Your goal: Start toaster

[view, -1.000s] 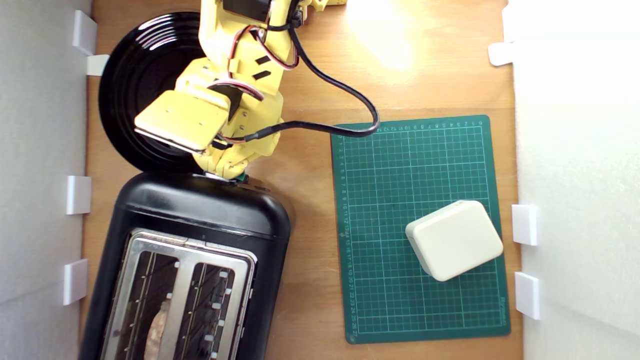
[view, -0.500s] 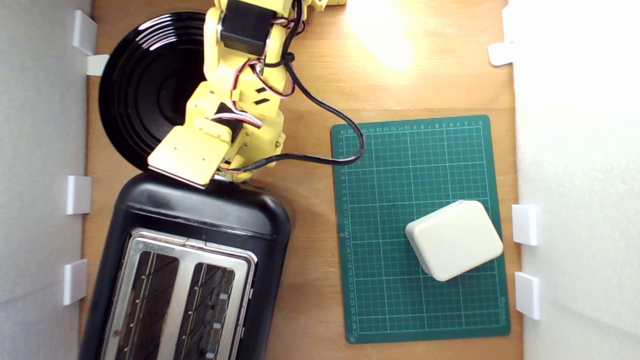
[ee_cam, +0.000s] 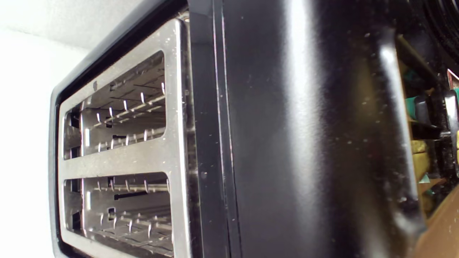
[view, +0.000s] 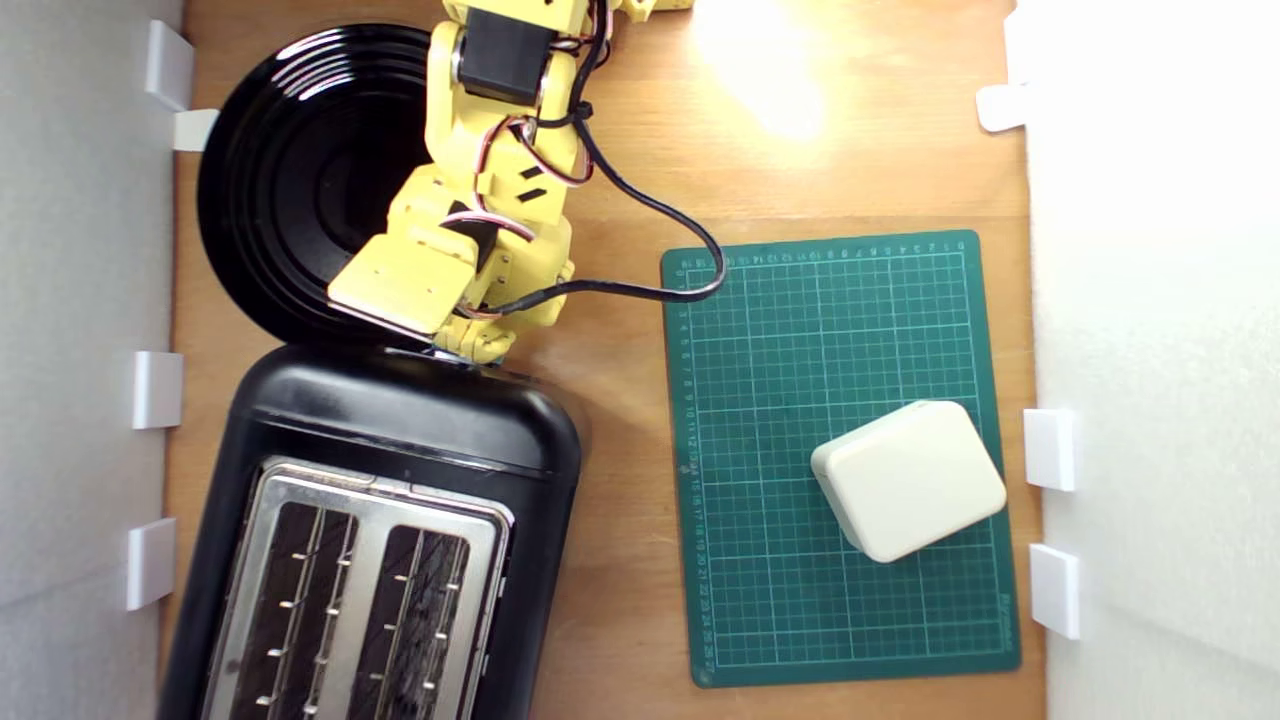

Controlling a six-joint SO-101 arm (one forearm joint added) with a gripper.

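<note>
Wrist view sits very close to the toaster (ee_cam: 297, 143): glossy black shell fills most of the picture, silver top plate (ee_cam: 175, 157) with two slots (ee_cam: 125, 107) and wire guides inside. Slots look empty from what shows. At the toaster's end face a bit of teal-green (ee_cam: 411, 106) and yellow arm parts are reflected or peeking past the edge; too cramped to tell which is which.

Exterior view: toaster (view: 400, 440) lies at the exterior view's lower left on the wooden table (view: 620, 160), slightly angled, its top plate (view: 360, 590) facing the camera. Yellow arm (view: 500, 170) comes down from the top edge, forearm angled toward the exterior view's left, wrist bent so the flat yellow camera plate (view: 400, 285) tilts over the toaster's upper end. Gripper (view: 470, 352) is down at that end of the toaster, tip right at the black shell's edge. Fingers are hidden under the wrist, so opening cannot be told, nor whether anything is held.

Black cable (view: 690, 250) loops from the wrist over the corner of the green cutting mat (view: 780, 330). White box (view: 908, 478) sits on the mat, well apart from the arm. Round black plate (view: 290, 180) lies behind the toaster, partly under the arm. White clips (view: 157, 388) line the side walls.
</note>
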